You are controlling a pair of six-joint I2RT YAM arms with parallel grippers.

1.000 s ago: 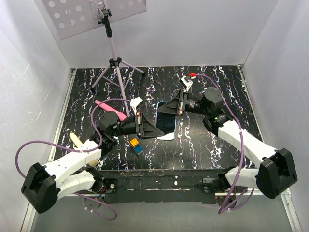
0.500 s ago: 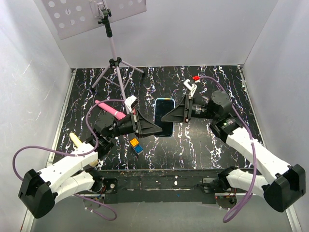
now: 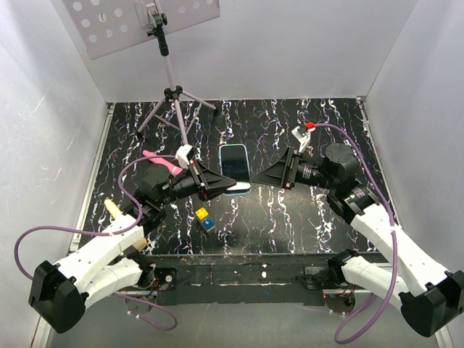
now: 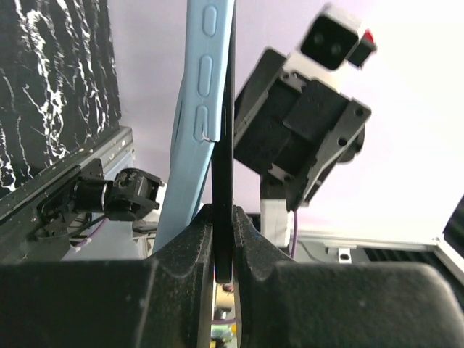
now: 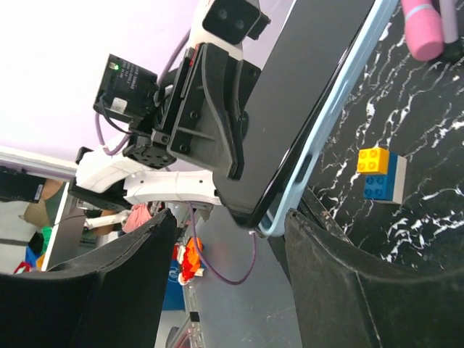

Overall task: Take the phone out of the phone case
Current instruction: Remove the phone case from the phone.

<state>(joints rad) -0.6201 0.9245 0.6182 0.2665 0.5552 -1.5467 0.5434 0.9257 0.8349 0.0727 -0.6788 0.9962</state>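
The left tool is clamped on the edge of the black phone. The light blue phone case peels away beside it, both held above the table. The right tool gapes wide at their corner.

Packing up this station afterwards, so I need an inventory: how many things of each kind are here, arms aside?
phone: 1
phone case: 1
toy bricks: 3 (yellow brick, blue brick, whitish brick)
pink marker: 1
pale stick: 1
tripod: 1
total: 8
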